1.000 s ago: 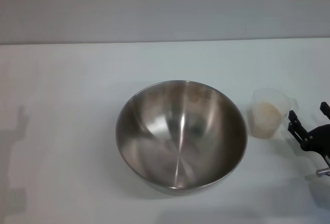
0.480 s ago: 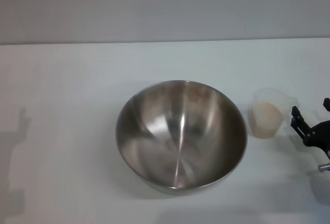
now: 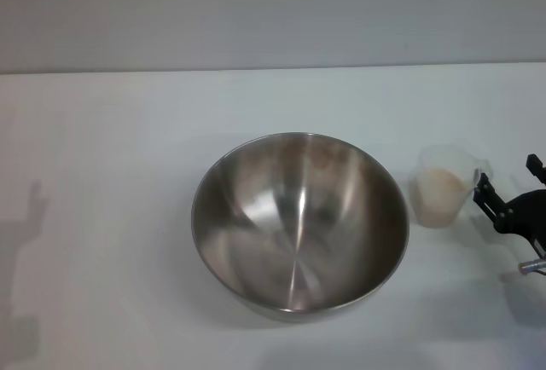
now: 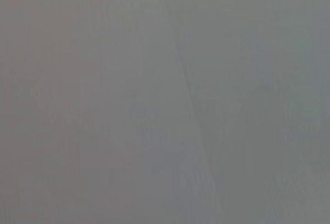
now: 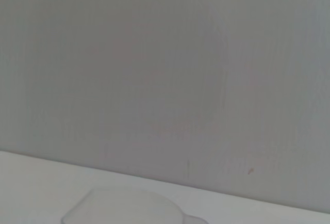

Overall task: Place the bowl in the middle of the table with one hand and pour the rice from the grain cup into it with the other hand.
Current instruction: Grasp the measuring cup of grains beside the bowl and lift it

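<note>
Your desk (image 3: pixel 102 148) is a plain white surface, and the bowl (image 3: pixel 299 221) already sits upright near its middle, its steel inside bare, so I judge the step in hand to be taking the grain cup for the pour. The right gripper (image 3: pixel 509 185) stands at the desk's right edge, just beside the grain cup (image 3: pixel 445 185), with its jaws spread and nothing between them; one dark finger is close to the cup's handle side, though I cannot tell whether it touches. The left gripper is not in view, and its wrist camera shows only a flat grey surface. The grain cup stands upright just right of the bowl, apart from its rim, and the rice (image 3: pixel 439 195) fills much of it. To do this well, bring the spread jaws squarely around the cup wall or its handle, and close gently: the thin clear plastic will likely flex or skid. Keep the cup level as you lift, since the rice sits high enough to spill. Clear the bowl's rim before tilting, and tilt slowly over its centre.
</note>
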